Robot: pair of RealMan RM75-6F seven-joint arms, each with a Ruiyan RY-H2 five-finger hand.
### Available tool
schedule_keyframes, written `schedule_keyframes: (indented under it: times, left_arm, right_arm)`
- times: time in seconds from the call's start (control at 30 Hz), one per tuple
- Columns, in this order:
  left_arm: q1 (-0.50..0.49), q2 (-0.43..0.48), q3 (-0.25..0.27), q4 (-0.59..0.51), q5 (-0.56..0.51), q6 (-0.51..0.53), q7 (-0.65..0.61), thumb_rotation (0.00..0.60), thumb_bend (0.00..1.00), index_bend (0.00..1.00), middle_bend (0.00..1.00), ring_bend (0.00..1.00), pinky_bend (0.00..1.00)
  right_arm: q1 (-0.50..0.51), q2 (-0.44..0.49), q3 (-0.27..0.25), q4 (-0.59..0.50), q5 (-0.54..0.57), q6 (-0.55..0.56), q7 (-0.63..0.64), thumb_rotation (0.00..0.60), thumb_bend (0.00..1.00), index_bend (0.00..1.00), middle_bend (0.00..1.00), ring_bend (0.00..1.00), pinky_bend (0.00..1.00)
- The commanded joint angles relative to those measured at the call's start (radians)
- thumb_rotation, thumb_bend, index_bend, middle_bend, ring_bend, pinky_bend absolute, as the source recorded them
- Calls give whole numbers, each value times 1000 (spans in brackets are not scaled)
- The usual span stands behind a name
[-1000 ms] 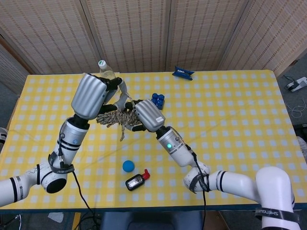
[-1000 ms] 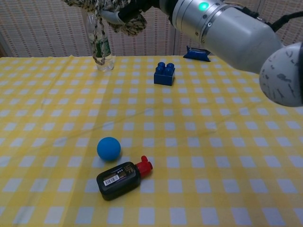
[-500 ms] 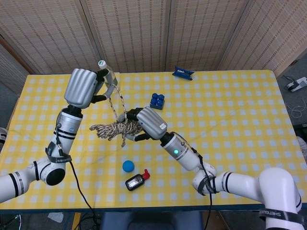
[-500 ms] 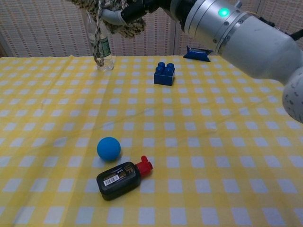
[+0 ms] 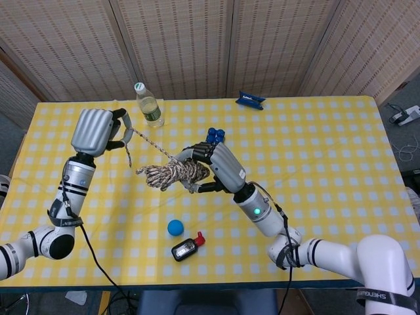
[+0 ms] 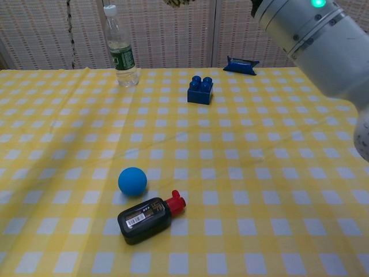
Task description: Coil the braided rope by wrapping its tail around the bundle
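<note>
The fingers of the right hand point(image 5: 213, 164) are clamped around the rope bundle point(image 5: 176, 174), which is held in the air above the table point(image 5: 328, 151), just left of the blue brick point(image 5: 214, 135). The fingers of the left hand point(image 5: 98, 131) are closed on the tail point(image 5: 149, 144) near its free end; a short length is seen hanging below that hand.

Since the earlier frames, the left hand has been drawn outward and away from the bundle, toward the robot's left, while the right hand has been raised with the bundle. The tail, previously slack and looped close to the bundle, is now stretched nearly straight between the two hands. In the chest view only a scrap of the bundle point(image 6: 179, 3) is shown at the top edge.

The tail is judged to have been tensioned in preparation for a wrap. A further turn around the bundle is judged to be required, with tension maintained so that the wraps already laid are not loosened.

The bottle point(image 5: 149, 105), blue ball point(image 5: 175, 227) and black container point(image 5: 186, 248) are seen on the table, clear of the rope.
</note>
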Motion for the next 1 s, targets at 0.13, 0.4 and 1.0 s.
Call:
schedule_keyframes:
  times: [0.13,0.4,1.0]
  left_arm:
    - [31,8,33,5,-1,-3,0,600,376,704,919,862,962]
    - [59,3,69,34,-10,-19,2,600,376,704,919,862,962]
    - [122,1,104,32,132,86,-13,600,377,704,919,862,962]
  right_arm:
    - [-11,-5,26,9,9,42,19,600,303,857,700,539,550]
    - [-22,-8,51,17,22,87,38,600,303,859,702,543,559]
    - [-25,-49,110,44,141,62,-77,600,343,860,702,547,560]
